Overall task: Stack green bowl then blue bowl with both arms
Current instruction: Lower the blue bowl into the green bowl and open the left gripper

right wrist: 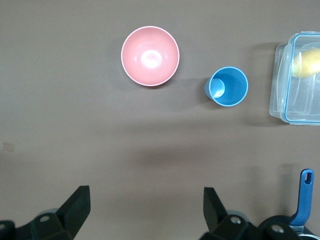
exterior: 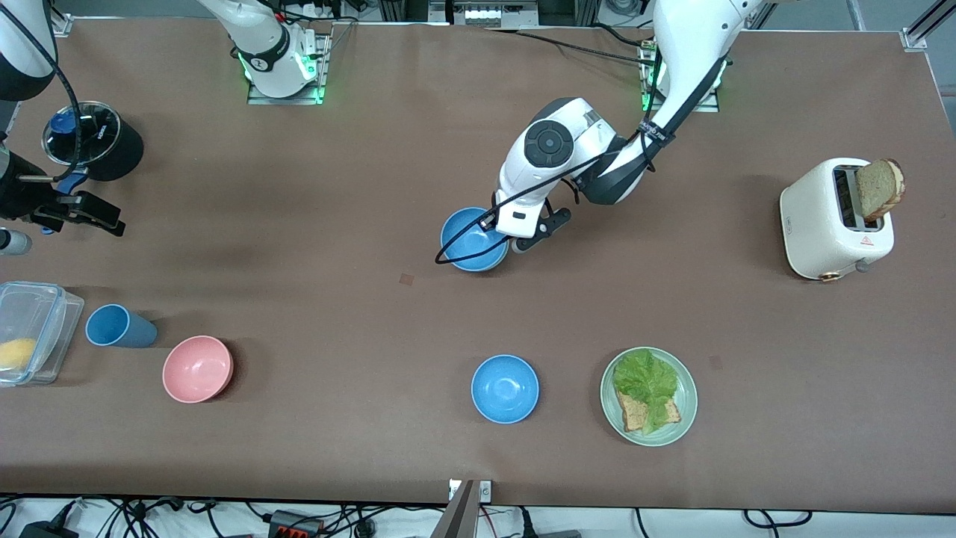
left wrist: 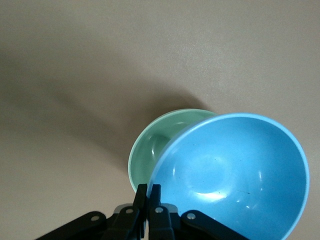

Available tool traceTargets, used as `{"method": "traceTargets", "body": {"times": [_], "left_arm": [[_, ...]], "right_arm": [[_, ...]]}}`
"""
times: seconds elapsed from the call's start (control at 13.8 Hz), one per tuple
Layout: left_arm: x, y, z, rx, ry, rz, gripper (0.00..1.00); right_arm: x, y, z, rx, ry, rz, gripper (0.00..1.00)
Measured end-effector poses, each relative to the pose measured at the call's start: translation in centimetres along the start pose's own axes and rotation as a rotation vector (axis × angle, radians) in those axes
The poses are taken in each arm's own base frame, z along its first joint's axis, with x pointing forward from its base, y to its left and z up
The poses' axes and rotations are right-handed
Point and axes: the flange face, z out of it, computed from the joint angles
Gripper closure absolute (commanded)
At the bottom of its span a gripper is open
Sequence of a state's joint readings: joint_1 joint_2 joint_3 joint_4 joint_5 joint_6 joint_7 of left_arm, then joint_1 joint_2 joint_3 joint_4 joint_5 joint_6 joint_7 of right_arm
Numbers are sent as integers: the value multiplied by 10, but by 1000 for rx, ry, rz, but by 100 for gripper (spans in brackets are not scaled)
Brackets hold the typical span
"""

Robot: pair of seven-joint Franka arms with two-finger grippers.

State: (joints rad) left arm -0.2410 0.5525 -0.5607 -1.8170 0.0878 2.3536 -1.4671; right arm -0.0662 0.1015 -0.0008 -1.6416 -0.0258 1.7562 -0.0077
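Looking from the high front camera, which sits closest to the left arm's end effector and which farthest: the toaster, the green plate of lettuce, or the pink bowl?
The left end effector is shut on a blue bowl's rim, mid-table.
1. Green plate: nearer the front camera, toward the left arm's end.
2. Toaster: at the left arm's end of the table.
3. Pink bowl: toward the right arm's end.

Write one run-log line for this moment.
left gripper: shut on blue bowl, over green bowl | right gripper: open, waiting
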Motion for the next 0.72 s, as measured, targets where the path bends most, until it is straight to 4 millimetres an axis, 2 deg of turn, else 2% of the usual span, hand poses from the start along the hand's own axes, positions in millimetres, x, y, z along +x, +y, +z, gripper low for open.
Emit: {"method": "traceTargets", "body": {"times": [0.72], "left_arm": [[3, -5, 6, 15, 1, -6, 100]], "right_arm": [[0, 0, 0, 0, 0, 1, 0]]}}
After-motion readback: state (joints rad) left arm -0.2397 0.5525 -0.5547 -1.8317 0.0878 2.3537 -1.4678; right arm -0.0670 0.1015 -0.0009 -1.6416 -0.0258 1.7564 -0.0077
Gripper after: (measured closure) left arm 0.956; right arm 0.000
